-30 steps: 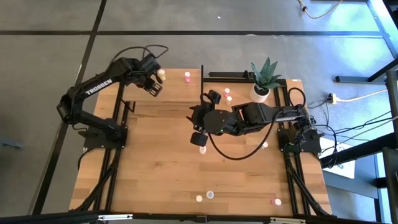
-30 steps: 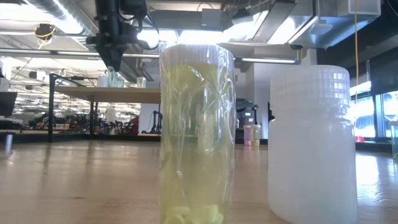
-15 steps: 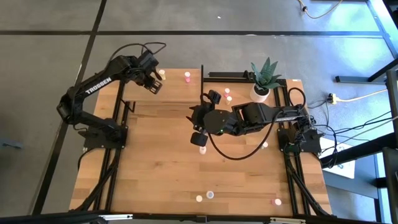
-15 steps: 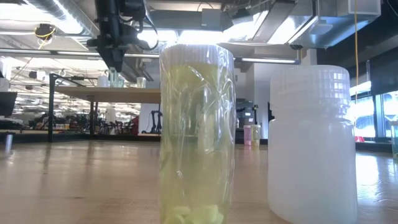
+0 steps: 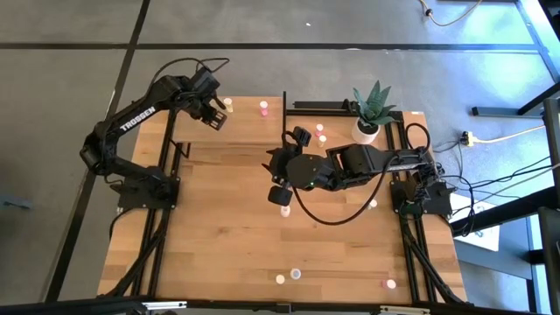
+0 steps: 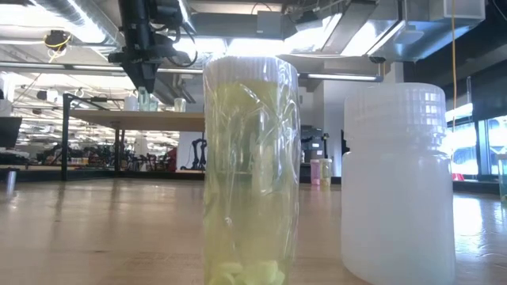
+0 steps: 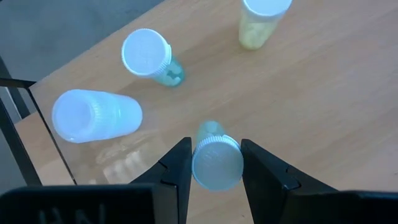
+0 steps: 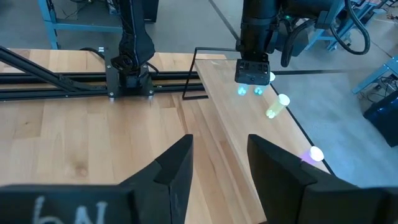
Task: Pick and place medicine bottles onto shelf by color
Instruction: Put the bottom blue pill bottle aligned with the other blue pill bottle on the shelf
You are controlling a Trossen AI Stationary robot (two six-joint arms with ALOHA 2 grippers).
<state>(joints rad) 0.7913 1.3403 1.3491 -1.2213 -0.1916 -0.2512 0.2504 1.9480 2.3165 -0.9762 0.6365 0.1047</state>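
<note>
My left gripper (image 5: 213,114) hangs over the far left corner of the light-wood shelf (image 5: 249,127), shut on a greenish medicine bottle (image 7: 216,162) with a white cap. Near it on the shelf stand a green bottle (image 7: 151,57), a white bottle (image 7: 96,115) and a yellow bottle (image 7: 260,20). The right wrist view shows the left gripper (image 8: 252,73) from afar. My right gripper (image 8: 217,165) is open and holds nothing; it waits raised over the table's middle (image 5: 278,168). My left gripper pinches the bottle between its two fingers at the sides of the white cap (image 7: 199,163). The fingers (image 7: 179,167) come from above, slanting steeply down. The bottle stands on the shelf, and its greenish body (image 7: 210,129) points down below the cap.
A potted plant (image 5: 369,122) stands at the table's far right, and pink bottles (image 5: 263,108) (image 5: 320,131) stand on the shelf. Loose bottles stand mid-table (image 5: 284,211) and near the front edge (image 5: 289,276) (image 5: 389,283). A yellow bottle (image 6: 249,170) and a white bottle (image 6: 396,186) fill the low view.
My left gripper, still shut on the bottle, has hardly moved. The bottle rests on the shelf.
</note>
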